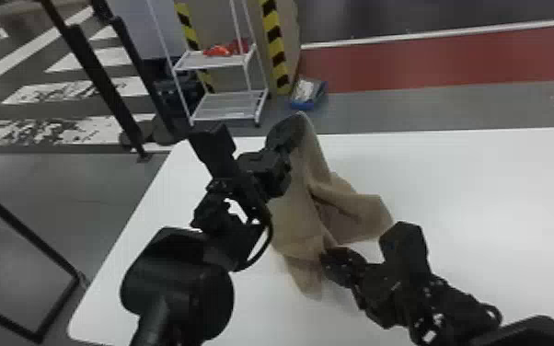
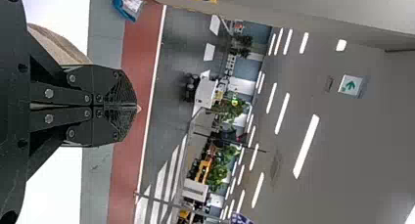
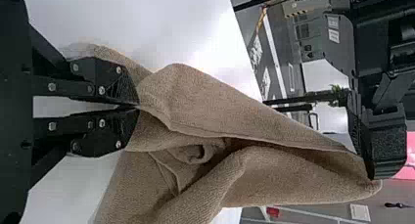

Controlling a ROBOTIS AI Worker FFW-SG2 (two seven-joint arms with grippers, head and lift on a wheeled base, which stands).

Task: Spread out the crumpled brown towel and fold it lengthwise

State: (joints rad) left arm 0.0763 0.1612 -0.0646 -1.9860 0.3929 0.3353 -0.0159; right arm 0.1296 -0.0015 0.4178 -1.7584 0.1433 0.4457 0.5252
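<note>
We hold the brown towel (image 1: 297, 221) over the table (image 1: 487, 198), left gripper (image 2: 137, 108) closed on its eleven-o'clock end, right gripper (image 3: 137, 106) closing on it at six o'clock, so uneven pulling could slip one pinch loose.

Over flat white table (image 1: 497, 207), toward left edge, crumpled brown cloth towel (image 1: 356, 209); beyond far left corner, white open-shelved rack (image 1: 229, 103).
</note>
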